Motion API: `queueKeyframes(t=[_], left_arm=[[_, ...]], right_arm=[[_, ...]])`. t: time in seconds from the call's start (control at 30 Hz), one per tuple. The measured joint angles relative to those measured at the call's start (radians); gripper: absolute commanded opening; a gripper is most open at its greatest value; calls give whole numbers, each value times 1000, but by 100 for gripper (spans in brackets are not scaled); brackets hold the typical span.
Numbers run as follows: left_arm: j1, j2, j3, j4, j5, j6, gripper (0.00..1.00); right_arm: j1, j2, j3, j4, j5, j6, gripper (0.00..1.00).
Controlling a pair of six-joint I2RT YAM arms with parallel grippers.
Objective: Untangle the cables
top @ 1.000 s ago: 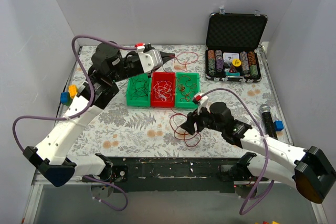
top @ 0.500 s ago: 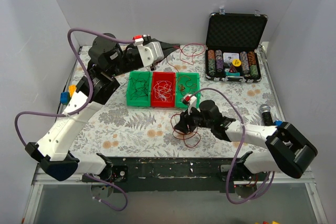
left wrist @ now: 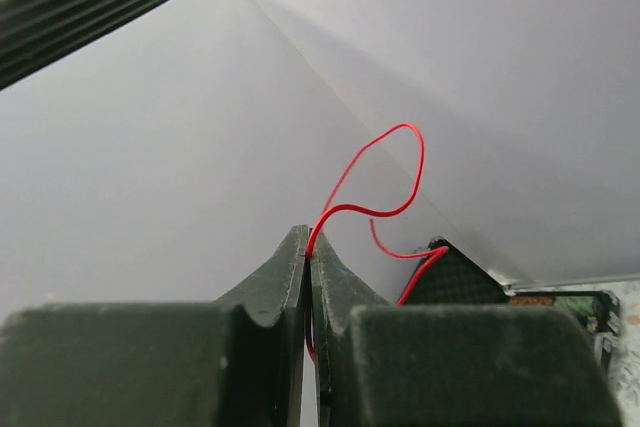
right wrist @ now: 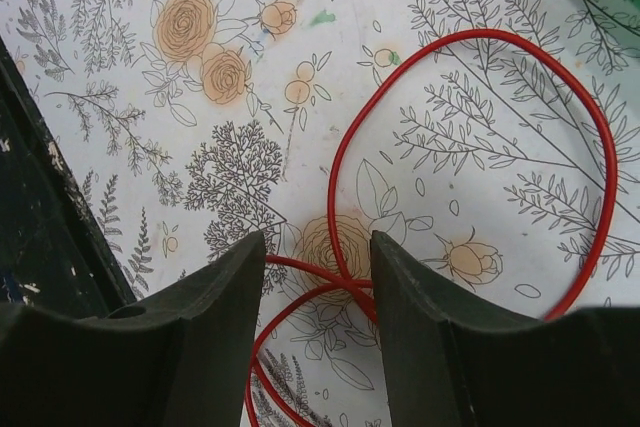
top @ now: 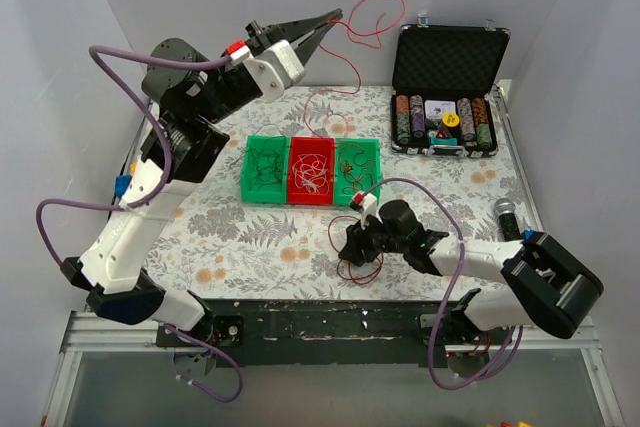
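My left gripper (top: 325, 19) is raised high near the back wall and shut on a thin red cable (top: 366, 9). The cable curls past the fingertips, which the left wrist view (left wrist: 309, 237) also shows, and hangs down toward the table. My right gripper (top: 352, 250) is open, low over red cable loops (top: 352, 265) on the floral cloth. In the right wrist view (right wrist: 320, 242) the crossing red strands (right wrist: 345, 282) lie between its jaws, and a big loop (right wrist: 470, 157) lies beyond. More thin strands fill the green and red bins (top: 310, 169).
An open black case (top: 450, 57) with poker chips stands at the back right. A black microphone (top: 510, 222) and a small blue block (top: 530, 239) lie at the right edge. Coloured blocks (top: 122, 185) sit at the left edge. The table's dark front edge (top: 330, 315) is close to the right gripper.
My left gripper has risen even higher by the back wall, lifting the red cable with it. My right gripper has shifted slightly down-left over the red loops.
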Motion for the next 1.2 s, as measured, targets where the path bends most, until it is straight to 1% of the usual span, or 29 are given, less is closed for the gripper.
queueKeyframes(t=[0.1, 0.2, 0.37, 0.47, 0.53, 0.77, 0.87, 0.97, 1.07, 1.2], left_arm=[[0, 18, 20, 27, -10, 7, 0], [-2, 13, -26, 45, -11, 8, 0], [-2, -4, -198, 93, -17, 1, 0], [-2, -4, -317, 134, -27, -6, 0], [-2, -2, -387, 162, -44, -16, 0], [-2, 33, -533, 284, -93, -38, 0], [-2, 56, -558, 319, -105, -43, 0], [-2, 79, -582, 345, -119, -46, 0], [-2, 101, -614, 369, -137, -47, 0], [-2, 151, -640, 416, -187, -47, 0]], right_arm=[[0, -42, -5, -24, 16, 1, 55], [0, -129, -5, -50, 26, 2, 56], [0, -322, -5, -66, 55, 6, 61], [0, -459, -5, -93, 97, 13, 61], [0, -532, -5, -114, 134, 21, 56], [2, -784, -9, -209, 393, 81, 52], [2, -829, -9, -234, 472, 98, 52], [2, -830, -9, -270, 526, 109, 50], [2, -834, -9, -303, 573, 122, 52], [2, -858, -8, -343, 624, 130, 52]])
